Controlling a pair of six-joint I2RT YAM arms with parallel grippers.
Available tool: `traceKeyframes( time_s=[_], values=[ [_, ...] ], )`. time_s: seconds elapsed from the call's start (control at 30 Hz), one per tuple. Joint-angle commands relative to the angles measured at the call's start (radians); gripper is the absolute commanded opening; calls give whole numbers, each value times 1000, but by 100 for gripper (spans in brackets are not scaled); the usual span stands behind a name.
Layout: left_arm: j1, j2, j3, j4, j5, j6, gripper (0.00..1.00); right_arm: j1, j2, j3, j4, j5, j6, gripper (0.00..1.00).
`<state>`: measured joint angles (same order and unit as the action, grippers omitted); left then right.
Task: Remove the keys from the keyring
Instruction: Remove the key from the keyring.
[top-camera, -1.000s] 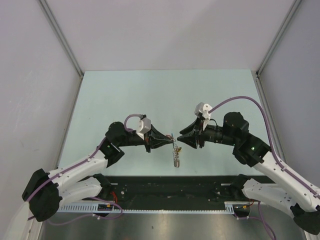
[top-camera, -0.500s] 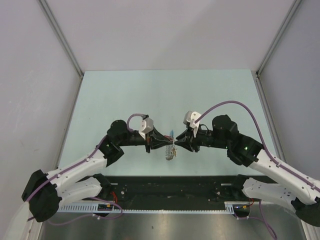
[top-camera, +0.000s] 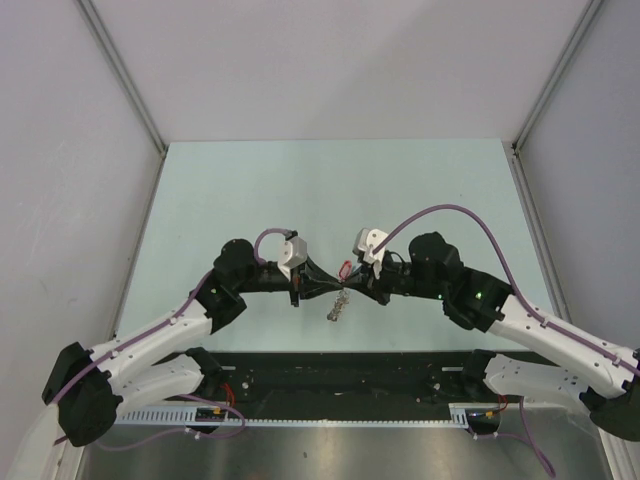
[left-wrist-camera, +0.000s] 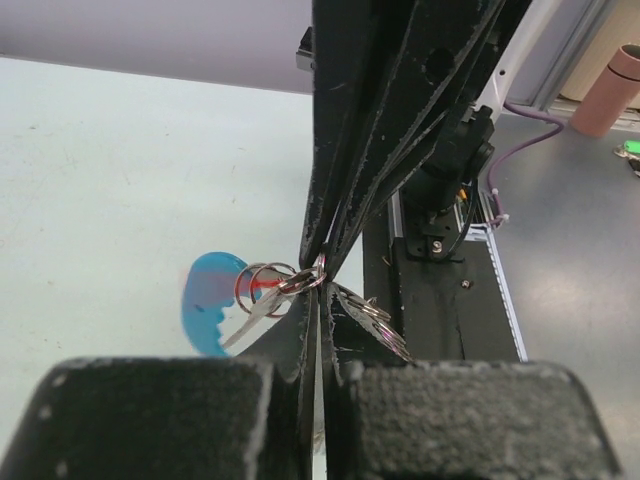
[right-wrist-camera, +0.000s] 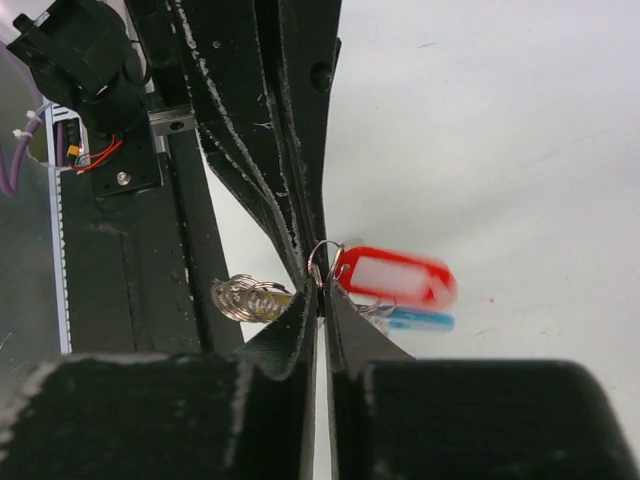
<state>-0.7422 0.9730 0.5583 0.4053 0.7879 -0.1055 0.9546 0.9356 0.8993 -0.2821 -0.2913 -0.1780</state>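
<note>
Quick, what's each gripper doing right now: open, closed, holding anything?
Left gripper: closed, pinching the keyring.
Right gripper: closed on the same keyring.

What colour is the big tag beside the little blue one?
The tag is red with a whitish middle, clearest in the right wrist view.

Robot lab cell: grey panel walls, pale-green tabletop.

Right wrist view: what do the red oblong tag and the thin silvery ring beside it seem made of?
Red oblong tag with a white window: probably glossy moulded plastic, by its even colour and rounded corners; blur leaves it open. Thin silvery ring: polished metal wire, by its bright glints.
</note>
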Motion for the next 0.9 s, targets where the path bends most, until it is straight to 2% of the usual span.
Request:
traceKeyframes(
  time_s=[0.0,0.13,0.17,0.2,0.23,0.4,0.67,0.87],
  values=[
    [-5,-26,55,33,19,18,0,15,-4,21,64,46,-35,0],
    [-5,-37,66,0,-21,23,3,6,-40,6,112,82,-46,0],
    [-5,-45,71,-31,-18,41,7,0,-50,-5,124,83,-40,0],
    [-5,-49,84,-52,-21,50,18,-19,-67,-11,150,78,-29,0],
    [-5,-54,94,-78,-32,62,24,-31,-96,-17,167,66,-20,0],
    [-2,-112,126,-235,-96,159,36,-112,-158,-42,222,-34,12,0],
    [1,-140,172,-312,-107,250,42,-183,-173,-68,268,-193,52,0],
    [1,-125,196,-277,-76,256,43,-203,-193,-83,346,-315,104,0]
  ],
)
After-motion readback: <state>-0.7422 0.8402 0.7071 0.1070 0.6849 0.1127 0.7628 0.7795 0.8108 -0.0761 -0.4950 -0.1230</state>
